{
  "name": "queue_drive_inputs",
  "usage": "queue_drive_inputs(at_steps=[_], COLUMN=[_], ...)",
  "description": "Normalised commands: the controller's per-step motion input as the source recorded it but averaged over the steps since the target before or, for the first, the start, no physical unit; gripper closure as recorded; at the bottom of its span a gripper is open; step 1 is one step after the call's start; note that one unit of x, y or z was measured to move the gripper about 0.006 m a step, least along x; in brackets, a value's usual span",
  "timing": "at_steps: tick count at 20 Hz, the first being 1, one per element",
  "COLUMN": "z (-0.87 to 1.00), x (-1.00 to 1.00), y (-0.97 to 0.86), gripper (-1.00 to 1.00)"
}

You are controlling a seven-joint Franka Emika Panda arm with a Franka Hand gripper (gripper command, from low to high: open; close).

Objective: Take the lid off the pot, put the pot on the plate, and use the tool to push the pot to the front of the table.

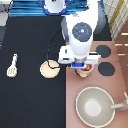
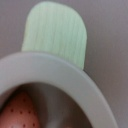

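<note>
Left to right, from the pincer: one tool (image 1: 13, 65) lies well to the exterior view's left on the table (image 1: 30, 105); one plate (image 1: 49, 69) sits just left of the pincer. The pincer (image 1: 84, 66) hangs directly over the one pot (image 1: 84, 71), on the stove. Whether it is spread or pinching cannot be told. The wrist view shows the pot's rim (image 2: 60, 75) open, reddish pieces (image 2: 20, 112) inside; no lid is seen. Judgement: grip one side tab squarely, keeping the pot level. One pan (image 1: 96, 106) lies below.
</note>
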Motion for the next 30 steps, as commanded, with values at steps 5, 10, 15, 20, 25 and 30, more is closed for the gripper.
queue_drive_inputs(at_steps=[5,10,15,20,25,30], z=[-0.34,-0.34,-0.39,-0.13,0.0,0.0], x=[0.0,-0.01,-0.12,-0.15,-0.13,-0.27], y=[0.0,0.0,0.0,0.02,0.0,0.0], gripper=[-1.0,-1.0,-1.0,1.0,1.0,1.0])
